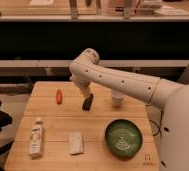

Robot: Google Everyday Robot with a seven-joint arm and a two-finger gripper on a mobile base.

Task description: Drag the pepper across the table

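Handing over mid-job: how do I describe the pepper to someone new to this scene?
Start at the wooden table and go to its far-left area. The pepper lies there, left of the gripper. It is the only small orange-red oblong thing; its neighbours are dark, white or green.

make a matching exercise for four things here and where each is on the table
1 small orange-red pepper
2 round green bowl
3 white plastic bottle
4 small black block

a near left corner of the light wooden table
b mid-table, right of the pepper
c near right
d far left

Pairs: 1-d, 2-c, 3-a, 4-b
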